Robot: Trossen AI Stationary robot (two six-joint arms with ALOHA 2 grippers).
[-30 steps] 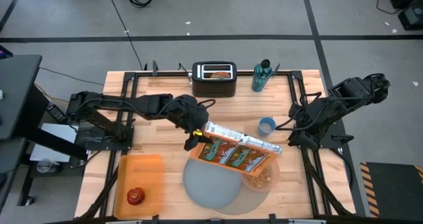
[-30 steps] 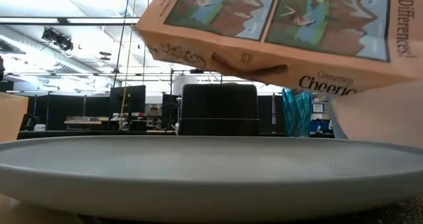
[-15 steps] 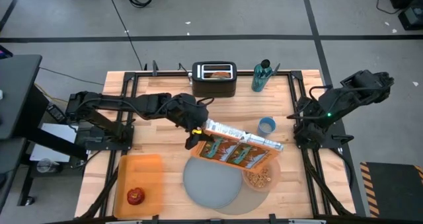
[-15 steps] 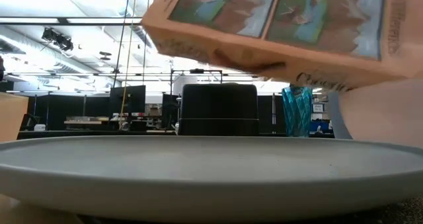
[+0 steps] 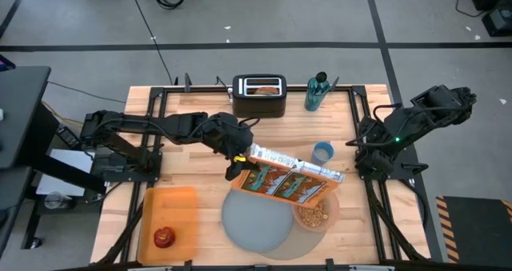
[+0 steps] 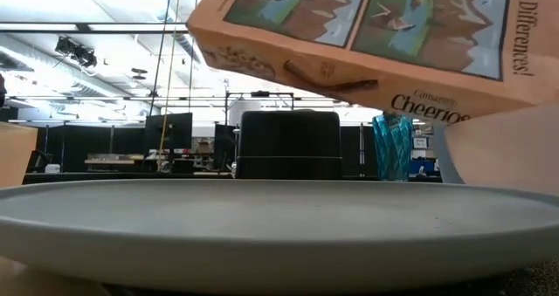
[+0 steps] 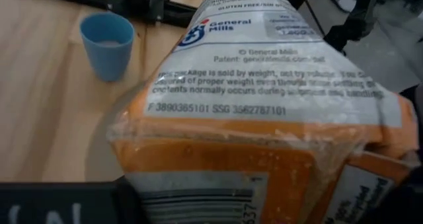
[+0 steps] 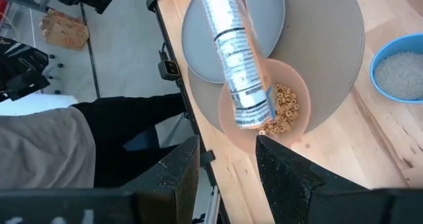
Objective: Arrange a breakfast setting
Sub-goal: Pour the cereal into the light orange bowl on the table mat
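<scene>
My left gripper [image 5: 238, 165] is shut on an orange cereal box [image 5: 290, 183], which slants above the translucent pink bowl [image 5: 318, 215] holding cereal rings. The bowl sits on the round grey mat [image 5: 320, 237] beside the grey-blue plate [image 5: 254, 223]. The small blue cup [image 5: 322, 151] stands on the table beyond the box. The red apple [image 5: 164, 237] lies on an orange tray [image 5: 170, 211]. A tan bagel [image 5: 260, 86] sticks out of the toaster's slot. My right gripper [image 8: 228, 178] is open and empty by the table's right edge [image 5: 358, 147]. The spoon is out of view. My left gripper holds the cereal box by its closed bottom end [image 7: 231, 178], pinched between the two fingers. The fingers come level from the table's left, along the box. The box is lifted clear, tilted with its open end [image 5: 334, 179] lower, over the bowl.
A black toaster [image 5: 258, 97] and a teal bottle [image 5: 315, 93] stand at the table's far edge. A person [image 8: 46, 145] stands past the table's edge in the right wrist view. Bare wood lies at the table's left, between my left arm and the tray.
My left gripper has rocked the cereal box a little above the bowl. The box has drawn slightly toward the far edge, so more of the bowl and its cereal shows. My right arm has pulled back a little toward the right edge.
</scene>
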